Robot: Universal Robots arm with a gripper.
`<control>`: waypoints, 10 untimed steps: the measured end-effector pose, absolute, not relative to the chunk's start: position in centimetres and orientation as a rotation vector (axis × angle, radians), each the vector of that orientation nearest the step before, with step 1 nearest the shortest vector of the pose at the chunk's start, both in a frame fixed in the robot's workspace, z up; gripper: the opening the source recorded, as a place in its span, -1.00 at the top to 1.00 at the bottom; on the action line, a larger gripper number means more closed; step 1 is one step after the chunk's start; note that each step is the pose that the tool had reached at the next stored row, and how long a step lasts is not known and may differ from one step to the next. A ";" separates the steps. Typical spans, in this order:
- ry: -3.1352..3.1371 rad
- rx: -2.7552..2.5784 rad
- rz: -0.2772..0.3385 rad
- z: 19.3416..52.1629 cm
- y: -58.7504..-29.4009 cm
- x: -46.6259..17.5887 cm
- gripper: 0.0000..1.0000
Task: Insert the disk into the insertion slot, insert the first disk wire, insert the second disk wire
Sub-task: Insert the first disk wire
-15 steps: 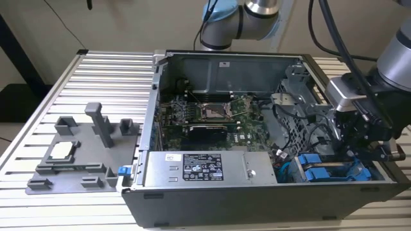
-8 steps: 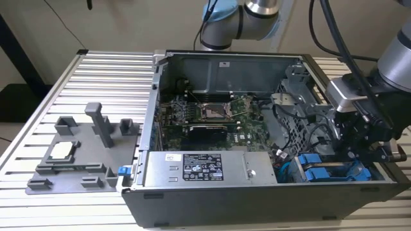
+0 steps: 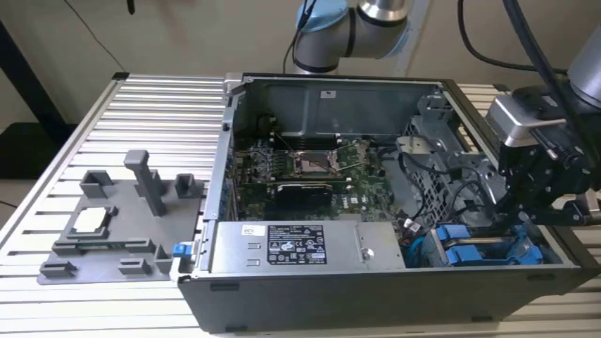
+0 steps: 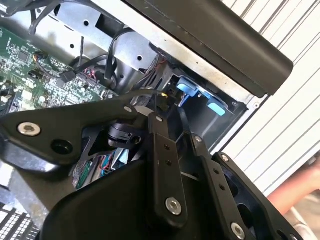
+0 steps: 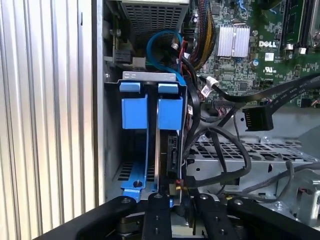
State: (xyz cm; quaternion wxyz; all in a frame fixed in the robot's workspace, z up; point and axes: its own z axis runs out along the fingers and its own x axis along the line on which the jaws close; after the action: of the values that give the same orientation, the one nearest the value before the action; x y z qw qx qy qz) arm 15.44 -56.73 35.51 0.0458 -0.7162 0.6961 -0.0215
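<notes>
**Grey metal all round, one small pinch**

Silver ribbed aluminium table (image 3: 160,105) carries the dark grey open computer case (image 3: 310,303). At its corner on the exterior view's right, the narrow insertion slot (image 5: 150,76) of the grey sheet-metal drive cage holds the flat disk in its bright blue plastic frame (image 5: 170,114), just beside a second blue frame (image 5: 134,111). My black gripper (image 5: 179,196) hangs over the cage, fingers (image 5: 159,215) pinching a small black wire plug (image 5: 176,185) at the disk's end.
</notes>
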 end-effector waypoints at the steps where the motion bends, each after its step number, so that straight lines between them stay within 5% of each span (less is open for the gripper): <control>1: 2.125 -2.187 -0.066 35.9 -56.7 15.4 0.47; 10: 2.126 -2.188 -0.064 39.2 -56.7 15.4 0.47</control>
State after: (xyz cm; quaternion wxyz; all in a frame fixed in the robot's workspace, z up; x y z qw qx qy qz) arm 15.44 -56.69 39.18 0.0451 -0.7163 0.6960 -0.0210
